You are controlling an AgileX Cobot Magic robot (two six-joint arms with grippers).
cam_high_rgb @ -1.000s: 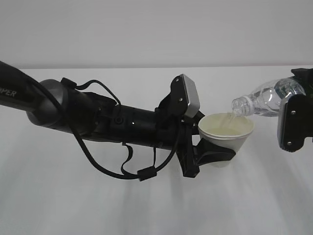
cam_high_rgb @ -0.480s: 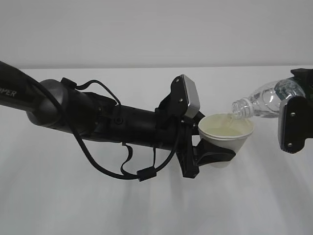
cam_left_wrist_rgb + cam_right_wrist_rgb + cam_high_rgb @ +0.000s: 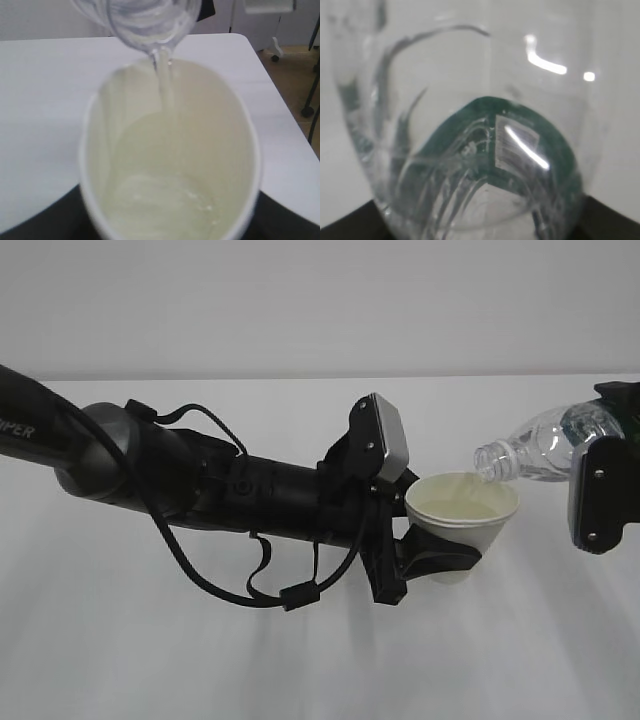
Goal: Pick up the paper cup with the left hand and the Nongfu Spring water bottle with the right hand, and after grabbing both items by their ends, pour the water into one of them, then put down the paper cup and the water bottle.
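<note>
1. Bottle tilt about the same as a second ago, neck height too; cup hasn't moved
2. Your left hand point(image 3: 440, 562) is clamped on the paper cup point(image 3: 462, 510), held above the tabletop point(image 3: 300, 660)
3. Your right hand point(image 3: 600, 490) grips the Nongfu Spring water bottle point(image 3: 540, 448) by its base, mouth over the cup rim
4. Pour is under way: thin stream of water point(image 3: 164, 82) falls in, cup partly filled; setting both down is left
5. Bottle clear, ribbed, green label; looks nearly drained

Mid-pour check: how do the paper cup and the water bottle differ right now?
The paper cup stands upright, mouth up; the water bottle is tipped, neck down toward the cup. The cup is opaque white; the bottle clear plastic. The cup is taking in water; the bottle is giving it out. Each is held off the table by a gripper.
</note>
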